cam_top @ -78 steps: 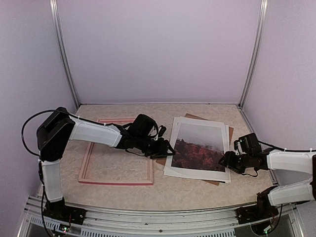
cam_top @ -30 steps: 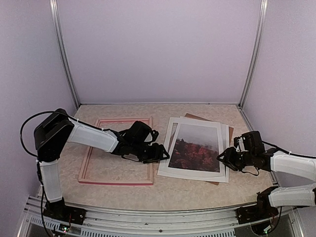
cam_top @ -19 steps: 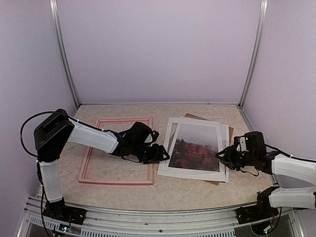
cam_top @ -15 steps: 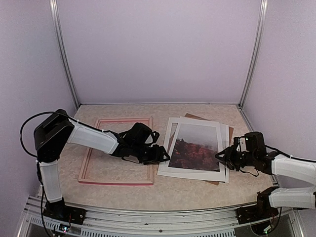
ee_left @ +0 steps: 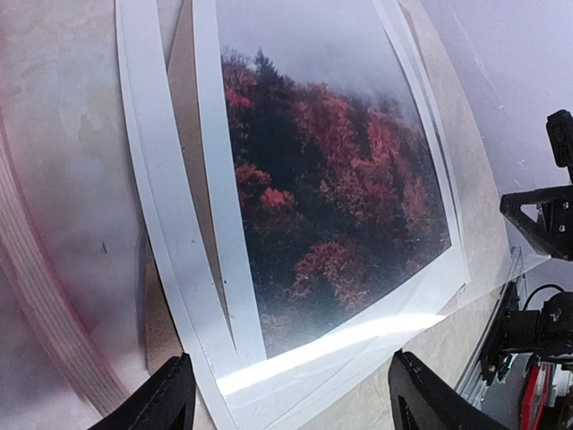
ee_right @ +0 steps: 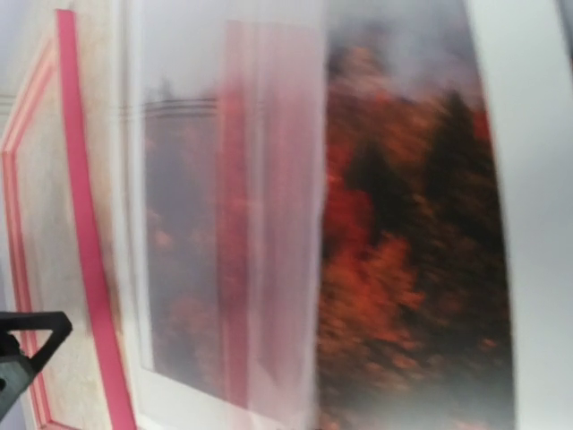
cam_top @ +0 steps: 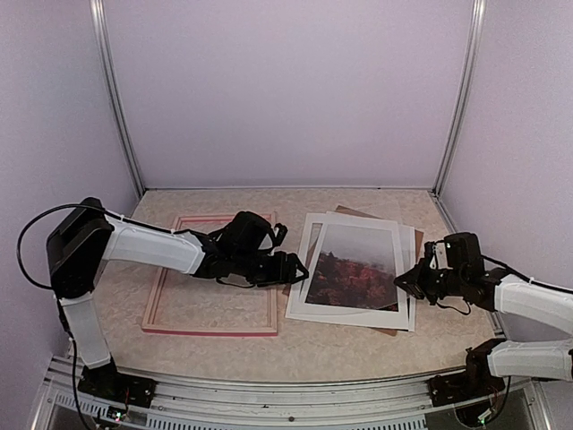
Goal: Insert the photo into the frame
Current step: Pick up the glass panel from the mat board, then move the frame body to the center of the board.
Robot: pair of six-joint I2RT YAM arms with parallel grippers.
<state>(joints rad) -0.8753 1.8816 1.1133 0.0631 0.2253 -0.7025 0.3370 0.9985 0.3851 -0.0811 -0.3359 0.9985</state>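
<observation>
The photo (cam_top: pixel 354 265), dark red trees under grey mist with a white border, lies right of centre on top of a stack of sheets. In the left wrist view the photo (ee_left: pixel 331 188) fills the picture, with a glare band across its near corner. The frame (cam_top: pixel 210 273), pink and thin, lies flat on the left; its rail (ee_right: pixel 82 224) also shows in the right wrist view. My left gripper (cam_top: pixel 295 267) is open at the photo's left edge, its fingertips (ee_left: pixel 170 399) apart with nothing between them. My right gripper (cam_top: pixel 403 279) is shut on the photo's right edge; its fingers are hidden in its own blurred view.
A white sheet (cam_top: pixel 309 235) and a brown backing board (cam_top: pixel 418 242) stick out from under the photo. Purple walls with metal posts (cam_top: pixel 452 107) close in the back and sides. A metal rail (cam_top: pixel 269 394) runs along the near edge.
My right gripper has closed at the photo's right edge and risen slightly. My left gripper has opened a little wider and shifted slightly away from me.
</observation>
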